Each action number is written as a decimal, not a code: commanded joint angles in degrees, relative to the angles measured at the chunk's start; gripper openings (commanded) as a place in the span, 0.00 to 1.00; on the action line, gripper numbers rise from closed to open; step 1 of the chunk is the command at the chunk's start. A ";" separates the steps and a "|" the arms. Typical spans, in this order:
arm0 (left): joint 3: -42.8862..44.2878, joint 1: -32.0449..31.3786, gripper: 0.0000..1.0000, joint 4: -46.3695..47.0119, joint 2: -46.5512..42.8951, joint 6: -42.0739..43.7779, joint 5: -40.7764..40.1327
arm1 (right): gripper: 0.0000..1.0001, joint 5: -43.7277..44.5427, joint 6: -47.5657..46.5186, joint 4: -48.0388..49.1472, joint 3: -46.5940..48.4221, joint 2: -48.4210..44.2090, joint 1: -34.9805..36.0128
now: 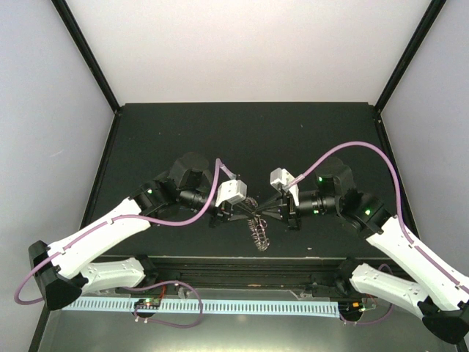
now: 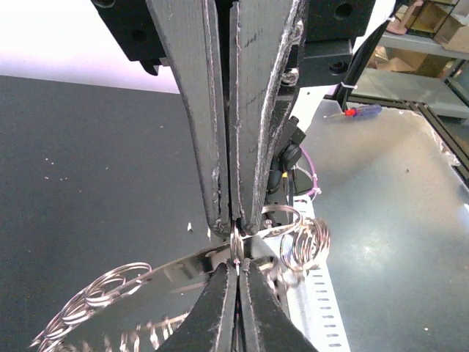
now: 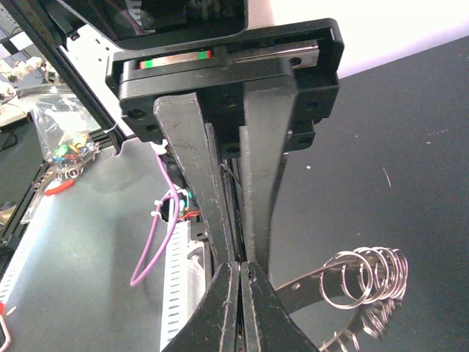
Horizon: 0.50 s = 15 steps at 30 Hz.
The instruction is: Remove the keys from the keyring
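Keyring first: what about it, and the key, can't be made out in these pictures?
Key: not found in any view; too small from the top, and the shut fingers block both wrist views.
Keyring: the bottom edge cuts it off in both wrist views.
Right gripper: what it pinches is hidden by its own fingers, right wrist view.
Left gripper: shut on the keyring; grip depth hidden between its fingers, left wrist view.

Black table (image 1: 242, 132), white slotted strip (image 1: 242, 306) along its near edge, red-and-blue screwdriver (image 2: 363, 111) off that edge, clear bag of small parts (image 3: 62, 136) nearby
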 commanded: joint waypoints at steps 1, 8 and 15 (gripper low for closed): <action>1.65 -0.48 0.02 1.30 -0.33 0.18 0.42 | 0.01 -0.21 2.00 5.14 -0.78 -2.04 -0.03; 0.71 -0.47 0.02 2.98 -1.86 -0.41 -3.42 | 0.01 2.65 12.24 21.35 -8.04 -7.83 -0.05; 0.17 -0.48 0.02 4.47 -2.70 -1.97 -5.93 | 0.01 7.56 21.94 36.55 -15.77 -11.50 -0.03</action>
